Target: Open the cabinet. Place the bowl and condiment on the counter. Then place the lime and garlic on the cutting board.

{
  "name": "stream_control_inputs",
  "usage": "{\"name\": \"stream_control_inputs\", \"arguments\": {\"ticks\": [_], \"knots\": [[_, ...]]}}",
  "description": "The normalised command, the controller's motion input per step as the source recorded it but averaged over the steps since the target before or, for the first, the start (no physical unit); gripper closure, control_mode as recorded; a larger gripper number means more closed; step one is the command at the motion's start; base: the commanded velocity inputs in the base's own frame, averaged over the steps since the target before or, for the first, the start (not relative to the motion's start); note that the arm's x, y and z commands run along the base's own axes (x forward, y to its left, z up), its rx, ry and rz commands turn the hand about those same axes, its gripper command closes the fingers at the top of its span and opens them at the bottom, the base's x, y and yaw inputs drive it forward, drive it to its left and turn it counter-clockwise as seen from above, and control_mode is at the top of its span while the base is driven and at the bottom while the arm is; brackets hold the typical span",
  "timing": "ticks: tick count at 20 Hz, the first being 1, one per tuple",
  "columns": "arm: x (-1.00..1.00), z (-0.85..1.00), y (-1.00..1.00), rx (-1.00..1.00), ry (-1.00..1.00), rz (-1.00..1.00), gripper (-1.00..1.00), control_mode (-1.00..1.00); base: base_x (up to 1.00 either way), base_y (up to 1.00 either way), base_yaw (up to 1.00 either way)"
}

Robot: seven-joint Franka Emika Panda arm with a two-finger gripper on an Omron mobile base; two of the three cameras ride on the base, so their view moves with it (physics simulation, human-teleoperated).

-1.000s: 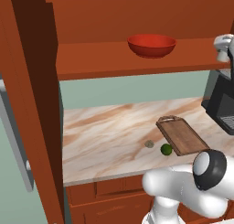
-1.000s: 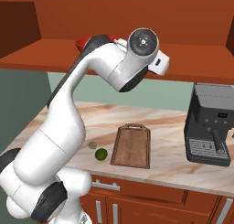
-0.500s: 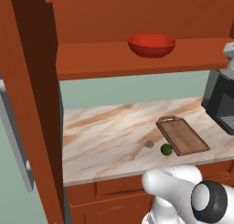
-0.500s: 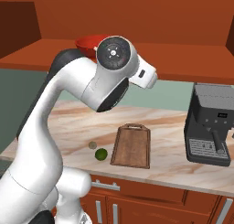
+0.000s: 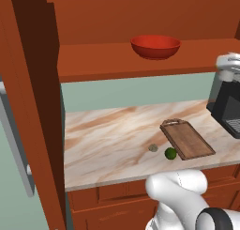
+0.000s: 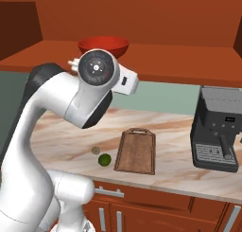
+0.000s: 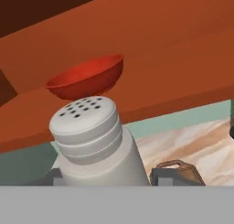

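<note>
Condiment [image 7: 93,145]: whitish-grey shaker w/ perforated ridged cap, upright, long axis vertical, cap up. Sits between the gripper [image 7: 105,177] fingers, which look closed on its sides. Red glossy bowl [image 5: 155,46] behind on cabinet [image 5: 140,60] shelf. Below on counter [image 5: 108,140]: garlic [image 5: 153,148] beside lime [image 5: 170,153], just off cutting board [image 5: 187,139].

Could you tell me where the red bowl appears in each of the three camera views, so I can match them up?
Left base view: bowl on the cabinet shelf, upper centre-right.
Right base view: upper centre-left on the shelf, its lower part behind the arm.
Hand view: centre-left, just above the condiment shaker's cap.
Shared landmark: the cutting board on the counter, below the bowl.
</note>
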Motion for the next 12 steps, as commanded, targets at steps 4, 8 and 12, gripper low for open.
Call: {"name": "stream_control_inputs", "arguments": {"ticks": [4, 8, 12], "knots": [[-0.53, -0.03, 0.36, -0.10, 0.03, 0.27, 1.00, -1.00, 0.00, 0.00, 0.00], [-0.80, 0.00, 0.18, -0.15, 0.09, 0.20, 1.00, -1.00, 0.00, 0.00, 0.00], [-0.57, -0.13, 0.24, -0.15, 0.03, 0.16, 1.00, -1.00, 0.00, 0.00, 0.00]]}}
